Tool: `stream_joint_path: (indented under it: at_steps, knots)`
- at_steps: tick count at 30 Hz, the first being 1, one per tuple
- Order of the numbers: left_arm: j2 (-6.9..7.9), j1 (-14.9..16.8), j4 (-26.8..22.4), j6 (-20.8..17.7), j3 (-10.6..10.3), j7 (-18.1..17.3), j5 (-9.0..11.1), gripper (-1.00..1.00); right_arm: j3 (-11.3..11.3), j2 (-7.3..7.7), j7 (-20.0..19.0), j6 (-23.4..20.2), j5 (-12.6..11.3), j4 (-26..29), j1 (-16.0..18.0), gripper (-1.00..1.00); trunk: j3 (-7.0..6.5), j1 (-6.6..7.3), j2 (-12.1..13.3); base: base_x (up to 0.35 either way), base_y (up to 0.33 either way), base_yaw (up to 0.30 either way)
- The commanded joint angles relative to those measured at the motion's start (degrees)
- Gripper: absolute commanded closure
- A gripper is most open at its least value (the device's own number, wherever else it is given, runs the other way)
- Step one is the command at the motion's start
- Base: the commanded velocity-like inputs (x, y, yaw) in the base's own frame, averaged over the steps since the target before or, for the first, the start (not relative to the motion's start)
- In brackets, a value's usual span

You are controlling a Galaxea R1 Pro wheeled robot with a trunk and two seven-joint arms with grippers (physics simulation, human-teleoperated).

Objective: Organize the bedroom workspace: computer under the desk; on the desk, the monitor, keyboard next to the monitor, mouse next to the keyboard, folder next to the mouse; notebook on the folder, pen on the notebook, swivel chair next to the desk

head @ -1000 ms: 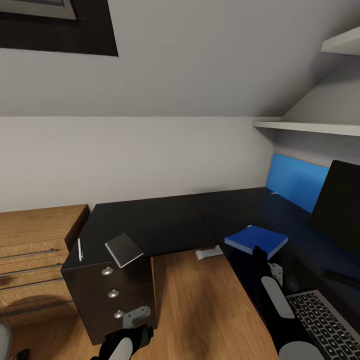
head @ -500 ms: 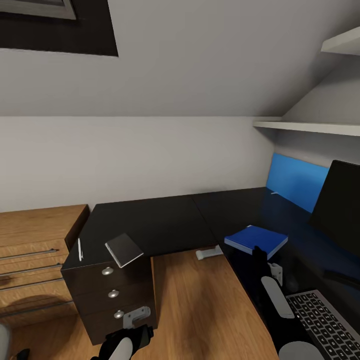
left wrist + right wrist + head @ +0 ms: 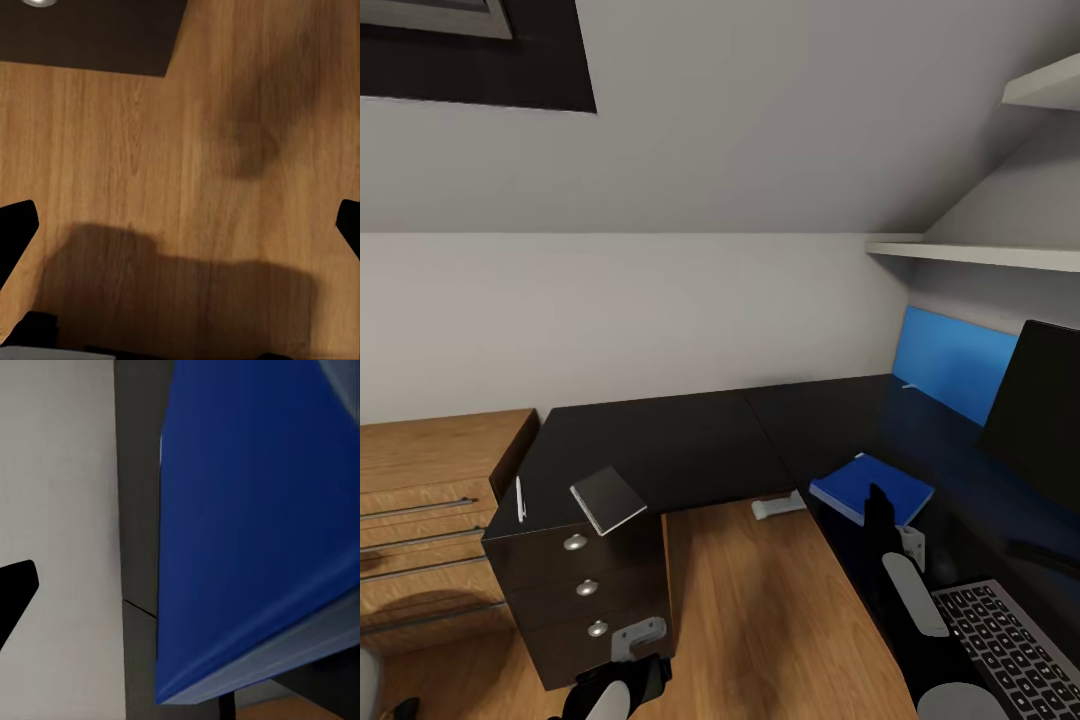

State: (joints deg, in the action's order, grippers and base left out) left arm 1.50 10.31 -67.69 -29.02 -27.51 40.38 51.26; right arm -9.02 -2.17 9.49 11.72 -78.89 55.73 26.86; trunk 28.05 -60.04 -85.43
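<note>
At the right edge, the monitor [image 3: 1045,410] and keyboard [image 3: 1015,645] are cut off; the right gripper's [image 3: 876,508] tips hide part of the folder [image 3: 870,482].

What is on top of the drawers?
On the drawer unit, the black desk top holds the grey notebook and, apart from it, the thin pen. What's inside the closed drawers is hidden.
</note>
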Motion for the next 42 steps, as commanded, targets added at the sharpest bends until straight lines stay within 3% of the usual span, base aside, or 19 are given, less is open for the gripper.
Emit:
stream_joint_path:
  at_steps: [1,17,21,42]
  knots:
    - [0.05,0.1,0.1,0.0,-0.2,0.5,0.4,-1.0,0.0,-0.03,0.1,0.2,-0.6,0.1,0.0,-1.0,0.06,0.0,0.0,0.0,0.0,0.0]
    - [0.05,0.1,0.8,0.0,-0.3,0.4,0.4,-1.0,0.1,-0.03,0.1,0.2,-0.6,0.1,0.0,-1.0,0.06,0.0,0.0,-0.045,0.0,0.0]
    - [0.01,0.1,0.8,0.0,-0.3,0.4,0.4,-1.0,0.1,-0.03,0.1,0.2,-0.6,0.1,0.0,-1.0,-0.65,0.88,1.6,0.0,0.0,0.0]
    - [0.08,0.1,1.8,0.0,-0.3,0.4,0.4,-1.0,0.2,-0.03,0.1,0.2,-0.5,0.1,0.0,-1.0,-0.65,0.88,1.6,-0.049,0.0,0.0]
